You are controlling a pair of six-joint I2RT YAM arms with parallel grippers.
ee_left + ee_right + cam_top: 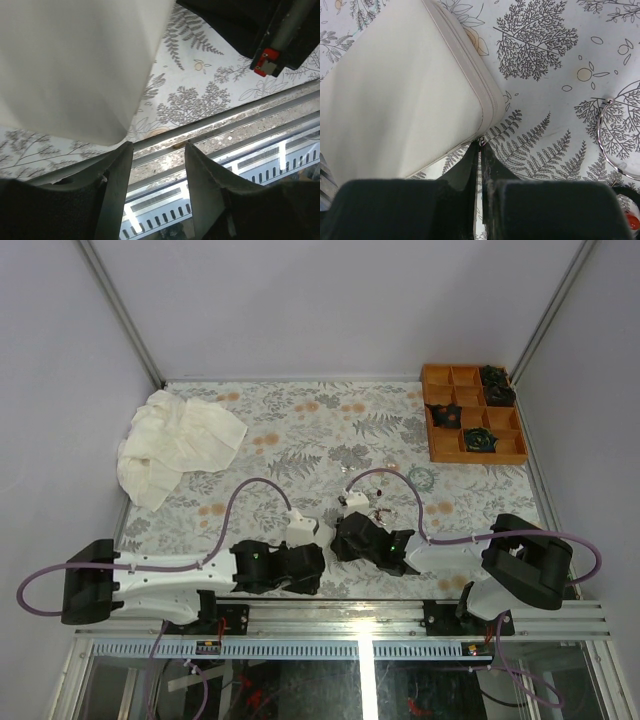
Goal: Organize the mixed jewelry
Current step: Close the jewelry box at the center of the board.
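Okay, near edge first: left gripper (159, 148) hangs over the metal rail at the worktop's (300, 420) near edge, jaws apart, nothing between them. Just beyond it sits the beige jewelry box (405, 95), lid down. The right gripper (481, 150) is pinched closed with its tips touching the box's far right corner. A tiny shiny bit sits at the tips, maybe a zip pull; can't tell if it's actually pinched. The mixed jewelry lies loose on the worktop beside and beyond that gripper, around the middle. A thin silvery hoop (598, 132) lies flat, well clear of the box, and a small red earring (632, 221) is half hidden by the finger. Farther out and to the right lies the pale teal beaded bracelet (421, 478). At the far left corner there's a crumpled white cloth (178, 445), and at the far right corner the orange tray (430, 425) with dark rosettes (480, 440). Handling guess: everything is very light. The hoop is stiff, thin and slippery, so pinch across the wire itself. The bracelet is limp, so take the bead strand. The earrings are tiny and easily flicked away.
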